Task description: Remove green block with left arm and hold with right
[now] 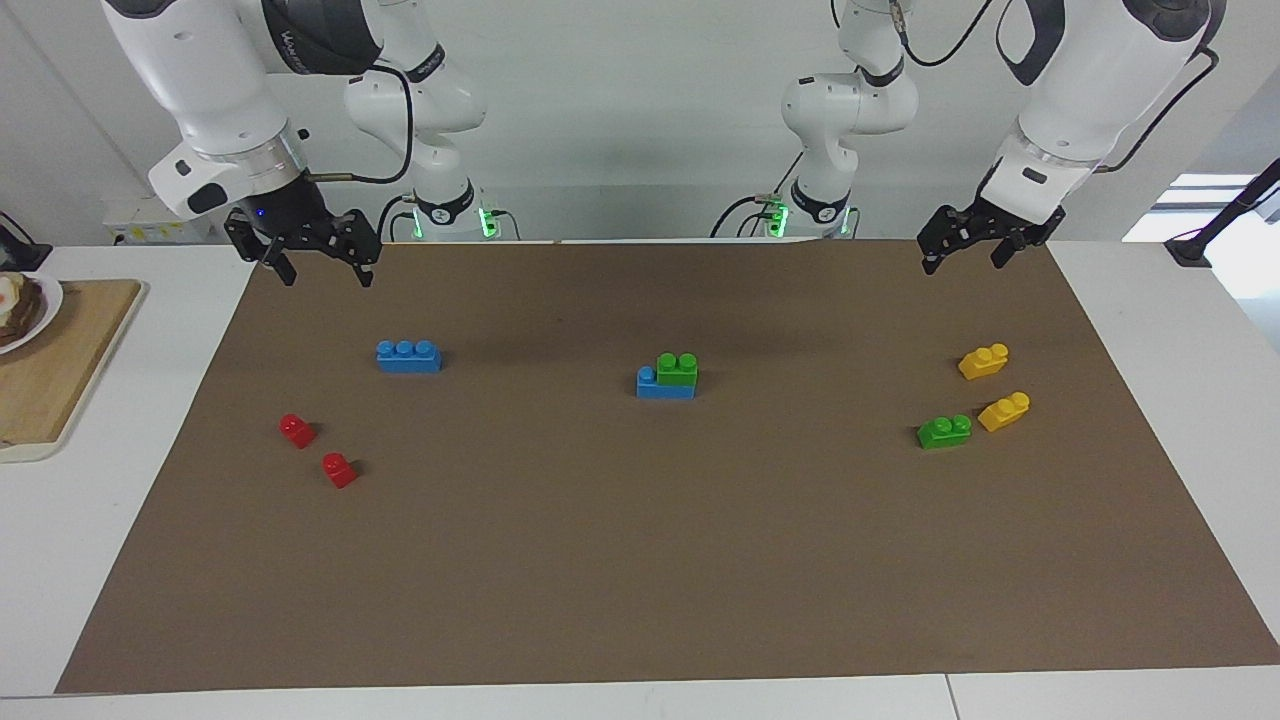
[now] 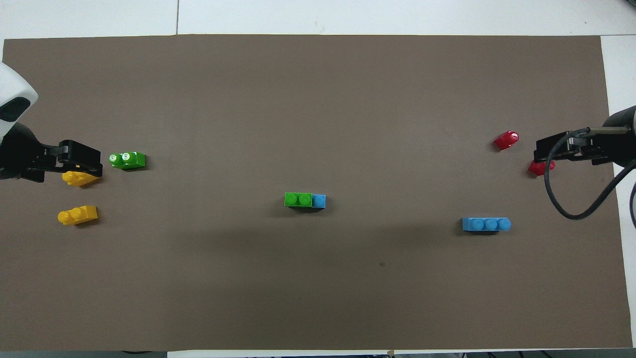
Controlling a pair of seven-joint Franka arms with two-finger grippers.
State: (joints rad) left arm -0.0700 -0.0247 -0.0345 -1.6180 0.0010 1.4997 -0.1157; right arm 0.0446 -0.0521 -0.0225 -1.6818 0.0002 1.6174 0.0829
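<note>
The green block (image 1: 677, 368) sits on top of a blue brick (image 1: 665, 386) in the middle of the brown mat; the pair also shows in the overhead view, green block (image 2: 298, 199) on blue brick (image 2: 319, 200). A second green brick (image 1: 944, 431) lies loose toward the left arm's end, also in the overhead view (image 2: 127, 159). My left gripper (image 1: 965, 260) is open and empty, raised over the mat's edge by the robots at its own end; the overhead view shows it too (image 2: 82, 160). My right gripper (image 1: 325, 272) is open and empty, raised at its own end, also in the overhead view (image 2: 549, 151).
Two yellow bricks (image 1: 983, 361) (image 1: 1004, 411) lie beside the loose green brick. A separate blue three-stud brick (image 1: 408, 356) and two red blocks (image 1: 297, 430) (image 1: 339, 469) lie toward the right arm's end. A wooden board (image 1: 60, 370) with a plate lies off the mat there.
</note>
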